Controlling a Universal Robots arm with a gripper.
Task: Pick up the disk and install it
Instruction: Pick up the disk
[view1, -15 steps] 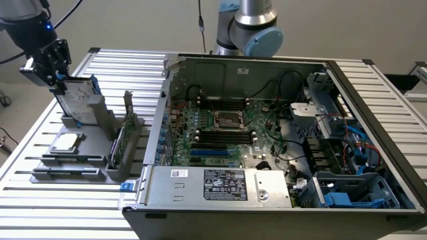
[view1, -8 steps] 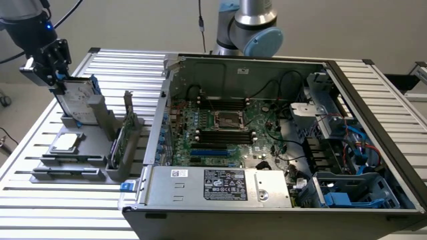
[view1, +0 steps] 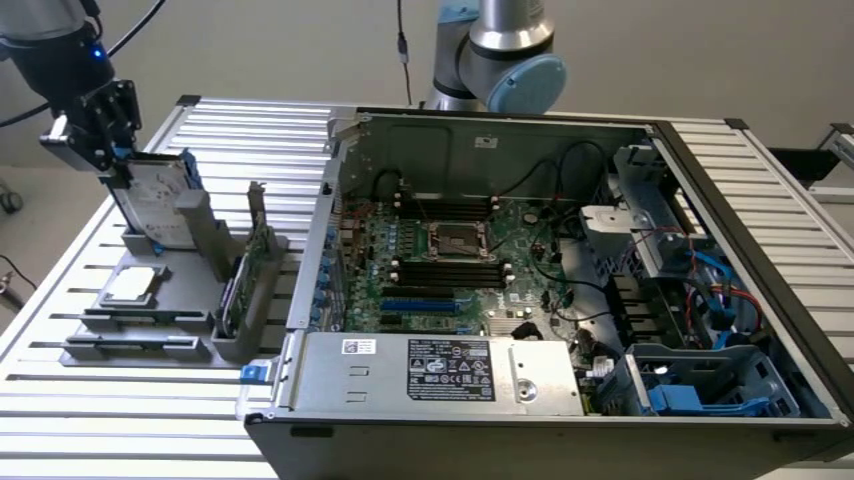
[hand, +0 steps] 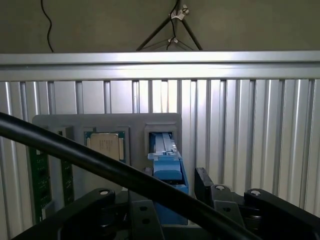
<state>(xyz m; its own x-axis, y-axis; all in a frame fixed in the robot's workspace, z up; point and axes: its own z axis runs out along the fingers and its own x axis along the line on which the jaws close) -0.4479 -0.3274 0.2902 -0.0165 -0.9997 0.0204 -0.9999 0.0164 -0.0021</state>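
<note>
Disk: the flat silver-grey hard drive with blue plastic side rails (view1: 158, 195) is stood on end, slightly leaning, in the grey plastic holder (view1: 200, 235).
Gripper: the black two-finger gripper (view1: 114, 150) is poised directly above the disk's top edge.
Fingers: the fingers (hand: 204, 182) are spread wide, straddling the rail; nothing is gripped.

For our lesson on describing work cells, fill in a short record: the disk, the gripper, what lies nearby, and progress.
disk: upright in a slot of the grey holder, at the exterior view's left
gripper: at the disk's top edge, straddling it
fingers: open; one stands beside the blue rail with a gap
nearby: processor chip lying flat on the holder
computer case: lid off, beside the holder on the slatted table
progress: disk not yet lifted or installed
</note>
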